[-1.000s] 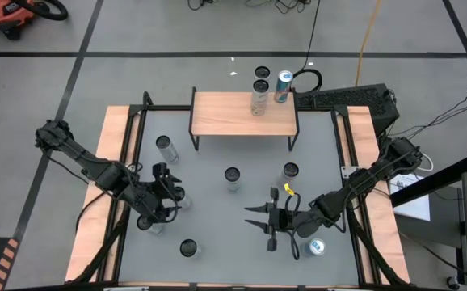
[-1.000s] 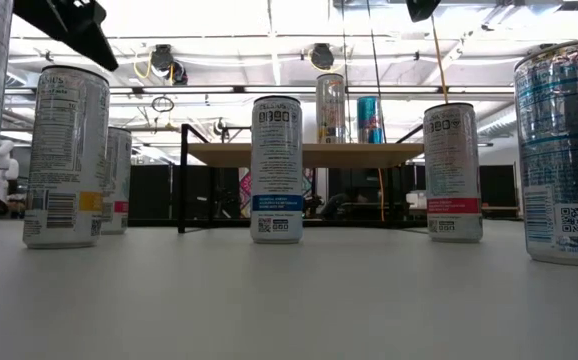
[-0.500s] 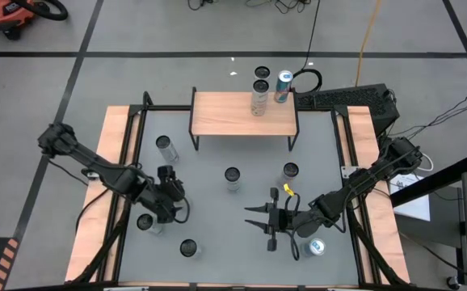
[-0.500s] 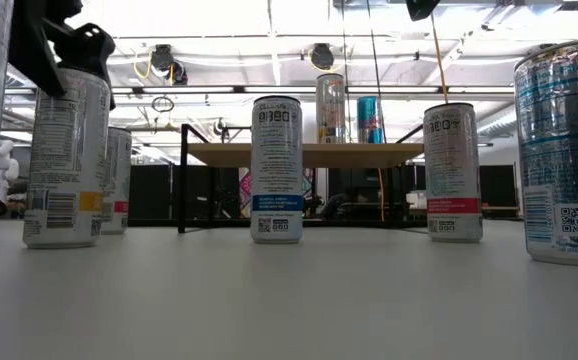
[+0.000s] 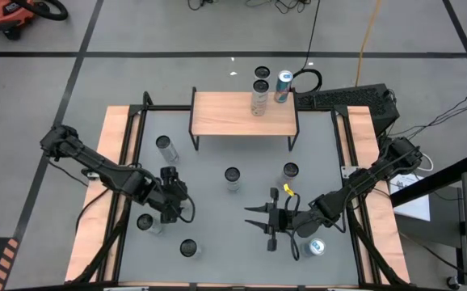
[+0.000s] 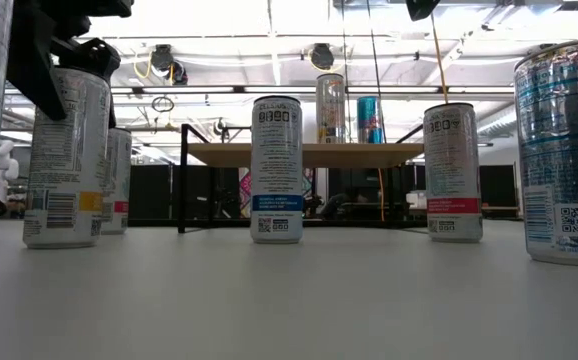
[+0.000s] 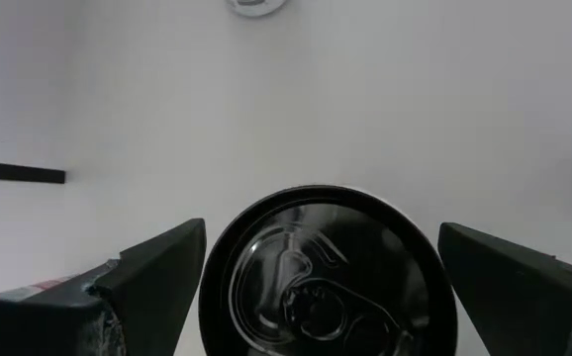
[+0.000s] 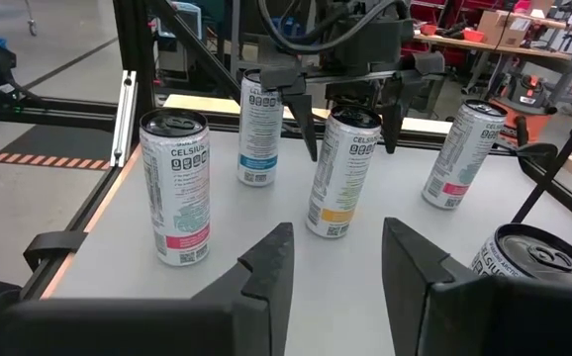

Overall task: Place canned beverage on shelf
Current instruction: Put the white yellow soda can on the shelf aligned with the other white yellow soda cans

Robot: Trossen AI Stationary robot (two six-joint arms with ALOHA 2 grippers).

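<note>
A silver can with a yellow label [image 8: 337, 178] stands upright on the grey table at the near left; its dark top [image 7: 326, 287] fills the left wrist view. My left gripper [image 5: 173, 200] is open and points steeply down over it, one finger on each side of the rim [image 8: 348, 124], apart from it. The shelf [image 5: 244, 113] stands at the table's far edge, with cans [image 5: 258, 97] at its far right part. My right gripper [image 5: 263, 228] waits open near the front, right of centre, with nothing between its fingers.
Other upright cans stand on the table: at the far left [image 5: 163, 144], at the centre [image 5: 232, 175], right of centre [image 5: 290, 170], two at the near left [image 5: 145, 222] [image 5: 187, 247], and one beside my right arm [image 5: 316, 246]. Black frame rails [image 5: 128, 153] line the sides.
My left gripper has come down, tipping more steeply downward. Its open fingers now stand around the top of the yellow-label can. The can has stayed where it was.
</note>
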